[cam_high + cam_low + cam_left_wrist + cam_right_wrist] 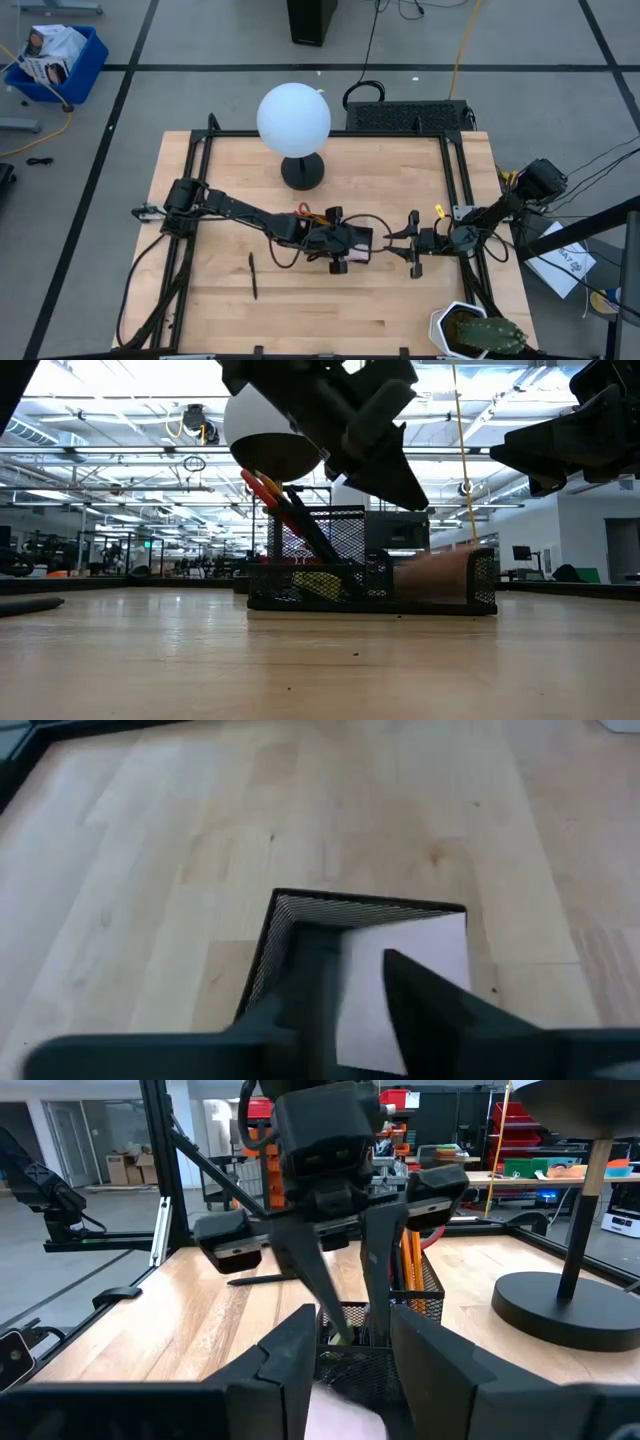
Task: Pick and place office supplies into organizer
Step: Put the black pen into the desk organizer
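**Q:** What lies farthest left on your bench [200, 310]?

**A:** One black pen [252, 275], flat on the wood, well apart from everything else.

**Q:** And your left gripper [350, 950]?

**A:** It hangs over the organizer [300, 596] in the middle of the bench, in front of the lamp [293, 120]. Its fingers [310, 980] are slightly spread and pinch nothing. The pink pad [440, 950] lies below them in the organizer's low compartment.

**Q:** What else is in the organizer?

**A:** Red-handled scissors [262, 485] and orange pencils [410, 1260] lean in its taller mesh compartment.

**Q:** And on the right?

**A:** My right gripper [352, 1320] hovers just beside the organizer, pointing at it, spread and empty.
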Available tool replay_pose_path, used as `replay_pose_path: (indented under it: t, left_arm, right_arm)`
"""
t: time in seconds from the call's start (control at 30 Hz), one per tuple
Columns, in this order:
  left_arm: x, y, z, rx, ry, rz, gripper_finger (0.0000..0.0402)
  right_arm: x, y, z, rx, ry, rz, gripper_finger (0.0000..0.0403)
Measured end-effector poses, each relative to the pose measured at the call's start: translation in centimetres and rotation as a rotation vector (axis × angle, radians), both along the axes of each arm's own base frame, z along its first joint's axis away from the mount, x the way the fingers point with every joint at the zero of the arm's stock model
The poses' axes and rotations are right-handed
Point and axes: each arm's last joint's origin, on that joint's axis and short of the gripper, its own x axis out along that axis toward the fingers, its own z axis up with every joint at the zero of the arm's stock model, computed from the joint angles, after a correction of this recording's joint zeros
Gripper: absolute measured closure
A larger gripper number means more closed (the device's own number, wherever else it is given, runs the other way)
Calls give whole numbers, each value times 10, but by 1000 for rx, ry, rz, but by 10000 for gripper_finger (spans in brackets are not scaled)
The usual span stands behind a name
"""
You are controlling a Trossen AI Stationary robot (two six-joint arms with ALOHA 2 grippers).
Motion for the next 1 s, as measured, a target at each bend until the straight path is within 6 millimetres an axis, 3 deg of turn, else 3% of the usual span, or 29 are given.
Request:
replay_pose_path:
  t: [0.2, 0.4, 0.73, 0.83, 1.0]
  left_arm:
    - [-2, -8, 7, 14, -40, 21, 213]
    - [-7, -22, 10, -26, -35, 4, 173]
    - [-62, -100, 41, 14, 16, -78, 193]
    - [-79, -115, 39, -8, 15, -71, 212]
    - [-109, -125, 25, -68, 26, -3, 242]
  right_arm:
    - [0, 0, 0, 0, 0, 0, 275]
    - [0, 0, 0, 0, 0, 0, 275]
    - [0, 0, 0, 2, -3, 0, 275]
    - [0, 0, 0, 0, 0, 0, 275]
    - [0, 0, 0, 0, 0, 0, 275]
